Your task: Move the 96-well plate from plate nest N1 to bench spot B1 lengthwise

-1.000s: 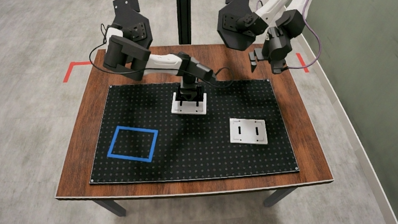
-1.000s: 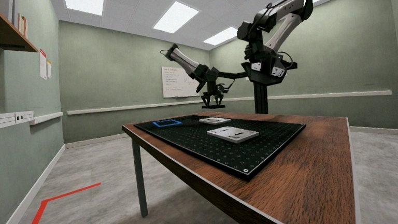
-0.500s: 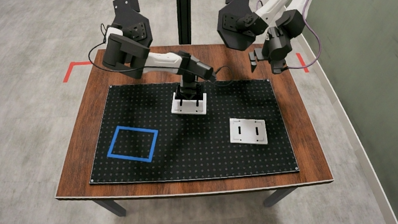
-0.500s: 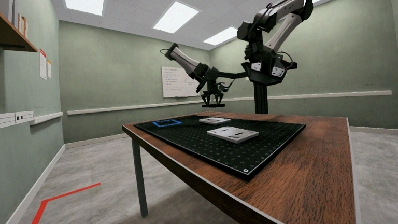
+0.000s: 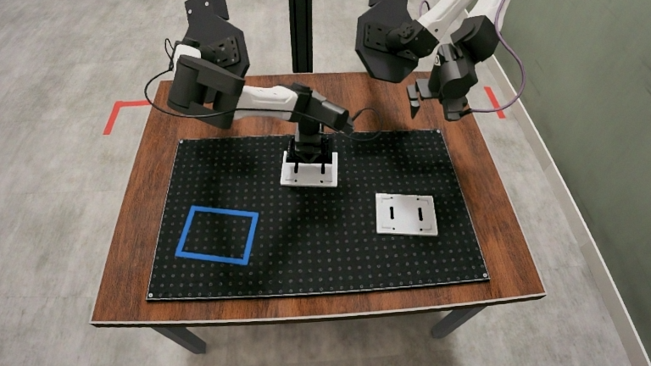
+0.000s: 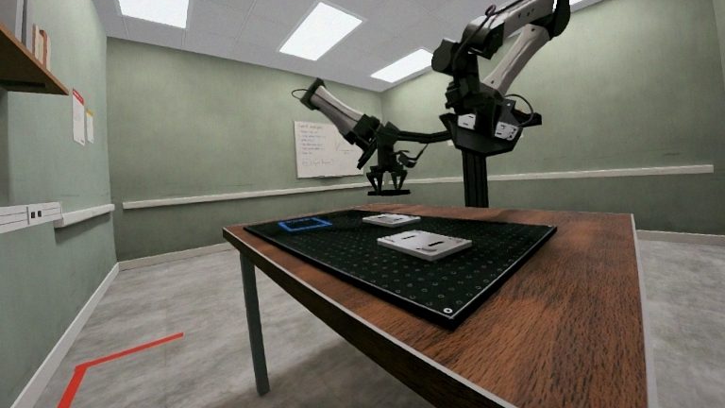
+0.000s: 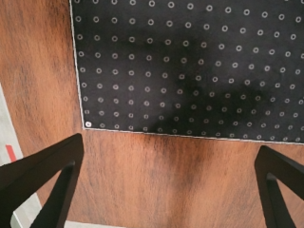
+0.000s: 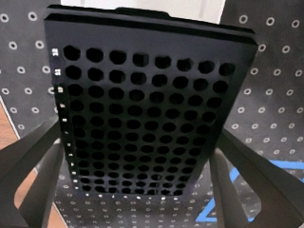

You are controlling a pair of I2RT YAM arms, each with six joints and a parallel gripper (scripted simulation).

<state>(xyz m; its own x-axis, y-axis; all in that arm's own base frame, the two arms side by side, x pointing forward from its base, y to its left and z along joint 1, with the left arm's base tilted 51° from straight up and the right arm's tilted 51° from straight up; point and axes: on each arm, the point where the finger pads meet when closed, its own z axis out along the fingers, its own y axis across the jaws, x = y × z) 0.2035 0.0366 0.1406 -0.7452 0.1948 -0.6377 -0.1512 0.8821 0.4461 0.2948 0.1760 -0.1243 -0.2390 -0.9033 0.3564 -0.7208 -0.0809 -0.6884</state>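
The 96-well plate (image 5: pixel 309 157) (image 6: pixel 388 193) (image 8: pixel 138 111) is off the surface (image 5: pixel 503 246) (image 6: pixel 582 275) (image 7: pixel 166 190) (image 8: pixel 7 130), in the grasp of the right hand (image 5: pixel 311 146) (image 6: pixel 388 188) (image 8: pixel 140 125), whose fingers bear on its two long sides. Exterior view shows the plate roughly level and raised; the wells face the wrist camera (numbering legible only in part). From the top it overlaps the rear of the middle white nest (image 5: pixel 308 178) (image 6: pixel 391 219) (image 8: pixel 190 7), but the exterior view shows a gap between them. Nest N1 (image 5: pixel 406 220) (image 6: pixel 425 243), toward the surface's left edge and nearer the far edge than the arms' edge, carries no plate. Bench spot B1, a blue taped outline (image 5: pixel 225 210) (image 6: pixel 307 227) (image 8: pixel 287 163), lies toward the right edge, near the far right corner, and is unoccupied. Both nests and the outline are on the perforated black board (image 5: pixel 316 246) (image 6: pixel 352 253) (image 7: pixel 157 47) (image 8: pixel 280 71). The left hand (image 5: pixel 434 102) (image 6: pixel 457 98) (image 7: pixel 170 149) is released, fingers wide apart and nothing between them, above the arms' edge near its left corner. Placement is outstanding.
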